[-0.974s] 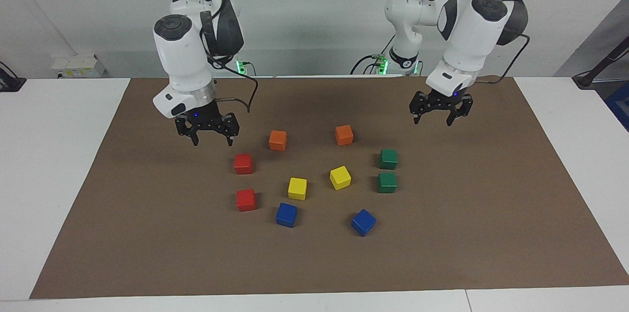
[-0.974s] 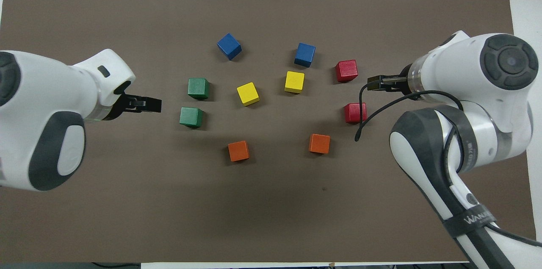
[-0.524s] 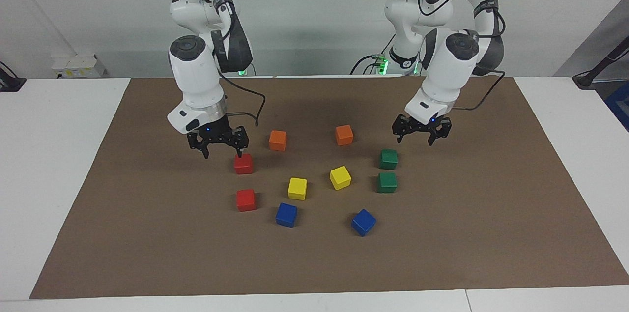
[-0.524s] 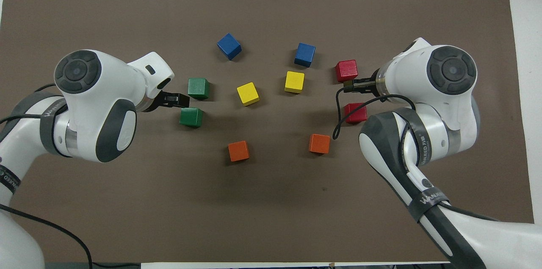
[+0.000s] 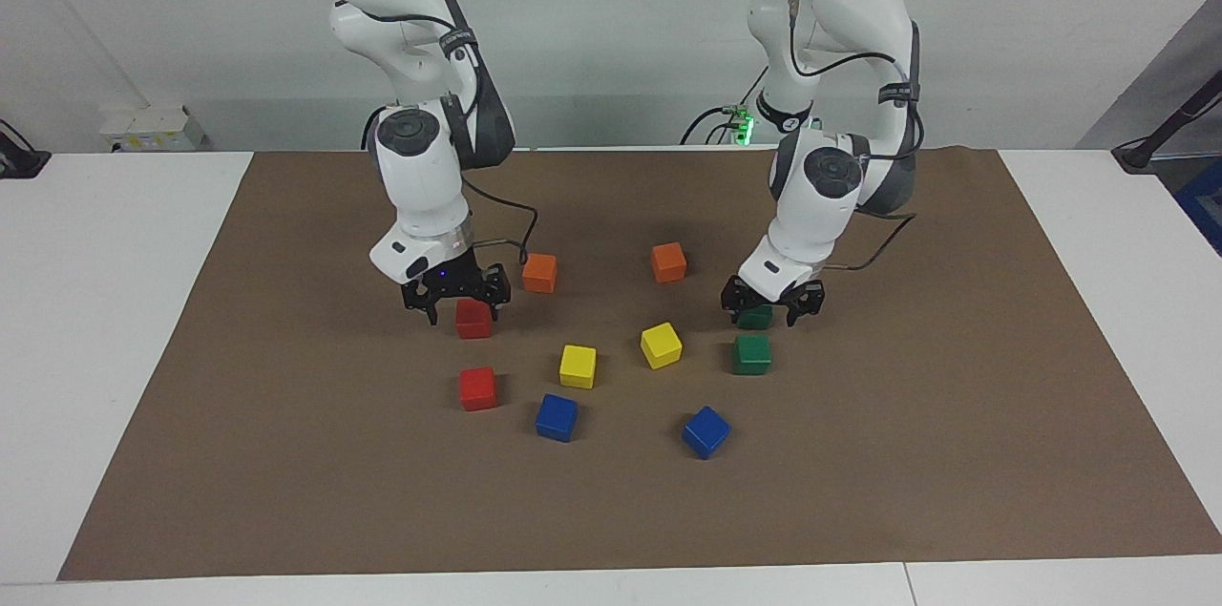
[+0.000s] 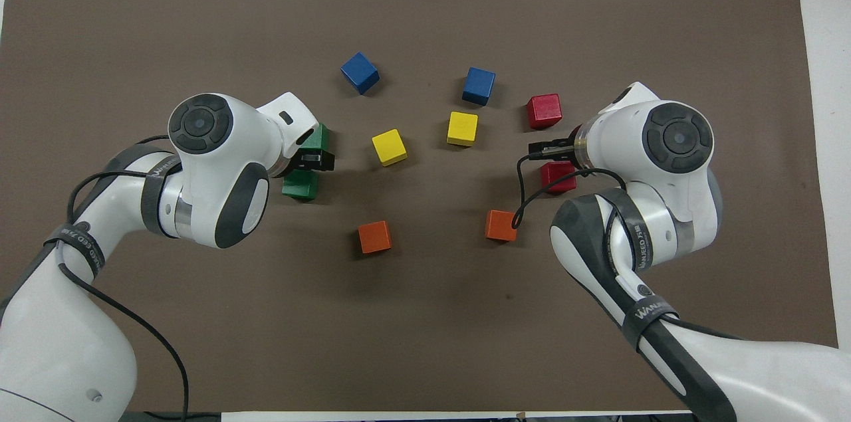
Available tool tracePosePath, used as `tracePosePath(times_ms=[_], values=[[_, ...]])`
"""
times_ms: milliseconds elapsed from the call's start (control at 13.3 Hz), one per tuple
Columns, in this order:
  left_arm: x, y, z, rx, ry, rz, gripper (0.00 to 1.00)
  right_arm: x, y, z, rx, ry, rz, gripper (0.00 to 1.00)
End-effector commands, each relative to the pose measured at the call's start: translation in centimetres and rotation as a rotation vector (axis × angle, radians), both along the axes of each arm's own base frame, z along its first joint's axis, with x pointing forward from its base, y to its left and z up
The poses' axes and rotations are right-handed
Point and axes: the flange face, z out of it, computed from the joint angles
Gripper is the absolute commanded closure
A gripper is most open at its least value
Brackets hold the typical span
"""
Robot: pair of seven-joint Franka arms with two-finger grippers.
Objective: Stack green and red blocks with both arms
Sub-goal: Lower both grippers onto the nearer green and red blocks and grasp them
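Note:
Two red blocks and two green blocks lie on the brown mat. My right gripper (image 5: 462, 301) is open, low over the red block (image 5: 474, 324) that lies nearer to the robots. The other red block (image 5: 478, 388) lies free, farther from the robots. My left gripper (image 5: 762, 305) is open and low above the nearer green block (image 5: 753, 321), which it partly hides. The other green block (image 5: 751, 354) lies just farther out. In the overhead view the left gripper (image 6: 319, 160) and the right gripper (image 6: 540, 151) show beside these blocks.
Between the two pairs lie two orange cubes (image 5: 539, 272) (image 5: 668, 261) nearer to the robots, two yellow cubes (image 5: 578, 365) (image 5: 661, 344) in the middle and two blue cubes (image 5: 557, 417) (image 5: 705, 431) farthest out. The brown mat (image 5: 859, 491) covers the white table.
Both arms have swung inward and come down: the right gripper over the nearer red block, the left gripper over the nearer green block. No block has moved.

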Motion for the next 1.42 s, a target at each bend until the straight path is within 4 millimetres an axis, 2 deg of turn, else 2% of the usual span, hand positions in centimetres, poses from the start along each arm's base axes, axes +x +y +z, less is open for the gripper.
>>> tracePosePath(times_ms=[0,150,449,599,824,899,974,1049,1124,1199,1348], values=[[0.2,0.1,0.0,0.001,-0.003,0.014,0.0,-1.1,-0.2,-1.1,0.005,-0.011,-0.003,0.0],[0.2,0.2,0.0,0.001,-0.003,0.013,0.0,-1.5,-0.3,-2.0,0.011,-0.027,-0.003,0.0],[-1.0,0.5,-1.2,0.01,0.018,0.011,0.0,-2.1,-0.5,-3.3,0.01,-0.018,-0.004,0.0],[-1.3,0.6,-1.4,0.012,0.026,0.017,0.0,-2.4,0.4,-4.5,0.006,-0.001,0.006,0.0],[-1.4,0.7,-1.6,0.012,0.025,0.03,0.01,-2.3,0.5,-6.2,0.014,-0.021,0.008,0.0],[-1.7,0.8,-1.9,0.015,0.033,0.029,0.04,-2.3,0.5,-6.4,0.014,-0.021,0.008,0.06],[-2.1,0.9,-2.1,0.016,0.035,0.033,0.14,-2.2,0.5,-6.3,0.014,-0.024,0.01,0.2],[-2.2,1.0,-2.2,0.015,0.032,0.034,0.46,-2.2,0.5,-6.3,0.013,-0.023,0.014,0.47],[-2.2,1.0,-2.2,0.014,0.03,0.033,0.8,-2.1,0.2,-6.3,0.01,-0.016,0.01,0.82],[-2.2,1.0,-2.2,0.015,0.03,0.022,1.0,-1.7,-0.2,-5.9,0.008,-0.013,0.005,0.99],[-2.0,1.0,-2.0,0.014,0.028,0.016,1.0,0.1,-1.9,-3.3,-0.008,0.022,-0.019,1.0]])
